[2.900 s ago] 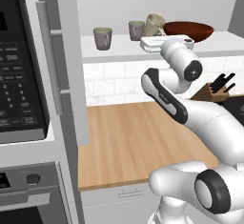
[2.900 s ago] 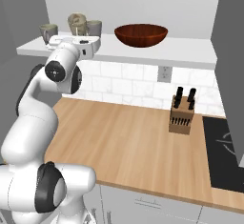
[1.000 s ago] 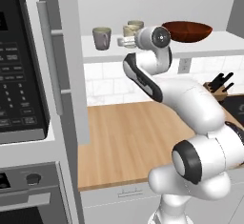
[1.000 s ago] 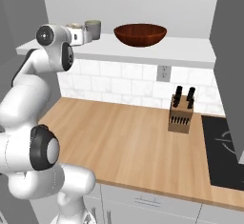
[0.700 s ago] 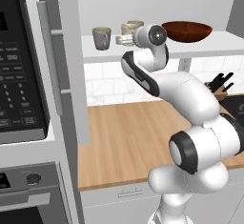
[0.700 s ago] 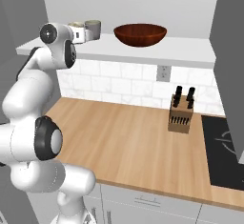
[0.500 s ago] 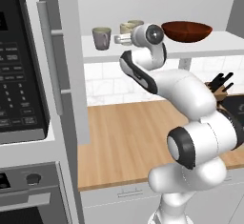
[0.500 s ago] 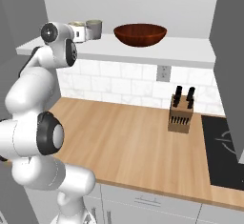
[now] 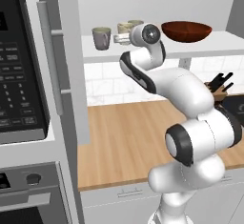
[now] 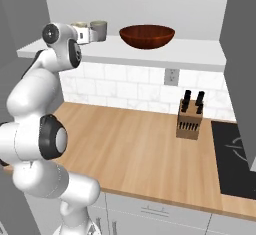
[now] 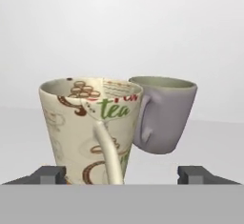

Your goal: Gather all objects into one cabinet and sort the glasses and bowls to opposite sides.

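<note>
Jaws are spread wide apart with the cream mug sitting loose between them on the shelf, a grey mug right behind it. Another grey mug stands further left, the dark red bowl off right.

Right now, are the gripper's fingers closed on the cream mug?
No: in the hand view the gripper stands open, its fingertips spread wide on either side of the cream mug, clear of its walls.
</note>
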